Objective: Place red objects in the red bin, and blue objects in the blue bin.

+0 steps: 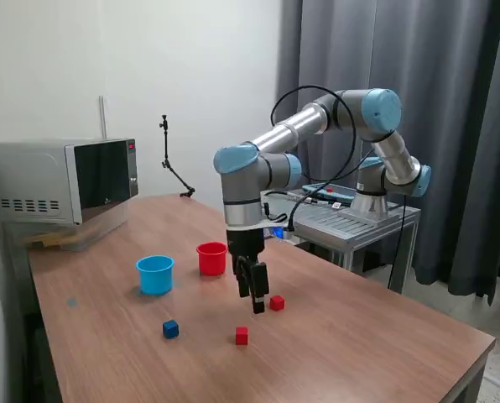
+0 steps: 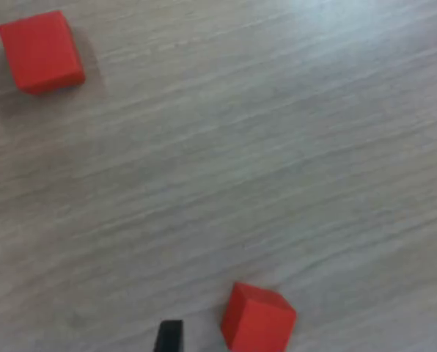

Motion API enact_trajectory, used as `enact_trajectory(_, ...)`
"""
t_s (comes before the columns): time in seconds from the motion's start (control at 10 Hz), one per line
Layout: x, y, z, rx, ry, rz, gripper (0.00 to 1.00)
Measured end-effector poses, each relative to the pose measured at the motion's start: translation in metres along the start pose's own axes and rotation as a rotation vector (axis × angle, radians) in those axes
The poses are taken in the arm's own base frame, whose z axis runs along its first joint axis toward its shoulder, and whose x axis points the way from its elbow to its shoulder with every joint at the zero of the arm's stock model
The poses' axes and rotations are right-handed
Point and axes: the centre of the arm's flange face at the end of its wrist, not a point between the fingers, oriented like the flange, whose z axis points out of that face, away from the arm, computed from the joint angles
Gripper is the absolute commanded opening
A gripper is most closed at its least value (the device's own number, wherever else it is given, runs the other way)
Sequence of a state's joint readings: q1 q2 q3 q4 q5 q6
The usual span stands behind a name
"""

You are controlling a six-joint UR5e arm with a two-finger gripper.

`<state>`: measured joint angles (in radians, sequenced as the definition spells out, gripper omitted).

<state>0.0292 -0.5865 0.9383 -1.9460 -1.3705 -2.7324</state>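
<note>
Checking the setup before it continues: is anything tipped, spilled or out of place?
Nothing stands out. The red cup and blue cup stand upright, and the cubes lie loose on the table.

The table (image 1: 359, 336) looked like brown wood-grain laminate, smooth and faintly sheened; close up, its grain ran in fine pale streaks. The red cubes (image 2: 41, 50) had a plain matt finish. Left of centre, the red cup (image 1: 211, 258) and light blue cup (image 1: 155, 274) looked like smooth plastic. At upper left, the microwave (image 1: 32, 180) had a metallic grey case and glossy dark door. The curtain (image 1: 451, 84) at upper right was matt grey cloth.
</note>
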Motion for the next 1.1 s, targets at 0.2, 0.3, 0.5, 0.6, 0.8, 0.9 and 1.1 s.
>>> enact_trajectory(0.2, 0.0, 0.003, 0.006, 0.003, -0.001, 0.007, 1.0)
enact_trajectory(0.3, 0.0, 0.004, 0.006, 0.001, -0.001, 0.023, 1.0)
enact_trajectory(0.5, 0.001, 0.01, 0.007, -0.015, -0.008, 0.063, 1.0)
enact_trajectory(0.6, 0.001, 0.014, 0.009, -0.027, -0.023, 0.072, 1.0)
enact_trajectory(0.8, -0.001, 0.017, 0.017, -0.043, -0.067, 0.077, 1.0)
enact_trajectory(0.9, -0.003, 0.017, 0.021, -0.053, -0.097, 0.076, 1.0)
enact_trajectory(1.1, -0.002, 0.016, 0.031, -0.064, -0.142, 0.068, 1.0)
